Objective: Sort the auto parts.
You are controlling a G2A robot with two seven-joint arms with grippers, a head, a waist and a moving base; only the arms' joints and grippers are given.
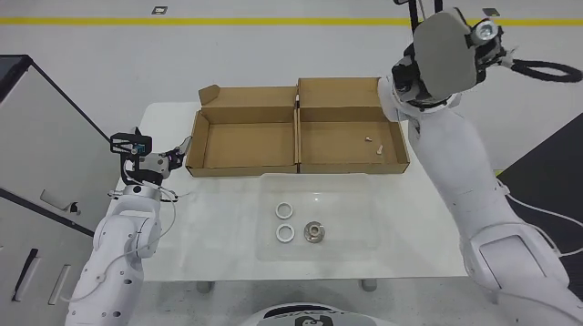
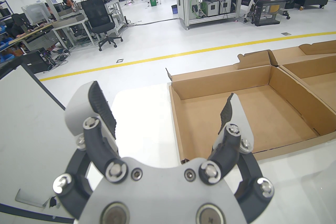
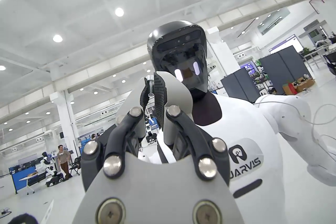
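White table [image 1: 211,235] bears boxes [image 1: 246,147]; left claw [image 2: 162,97] gapes empty, right claw [image 3: 154,89] pinches a bolt [image 3: 150,79].

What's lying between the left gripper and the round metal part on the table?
In the top view, two white rings lie beside the metal part, toward the left gripper.

**Parts: table, box, one in my grip**

Two white rings [image 1: 284,209] lie flat on the table [image 1: 209,235], one behind the other. A round metal part [image 1: 314,231] sits just beside the nearer ring. Two small pale pieces [image 1: 379,149] lie in the right box [image 1: 351,168]. A silver threaded bolt [image 3: 150,87] is pinched between the pads of my right gripper [image 3: 151,78], raised well above the table.
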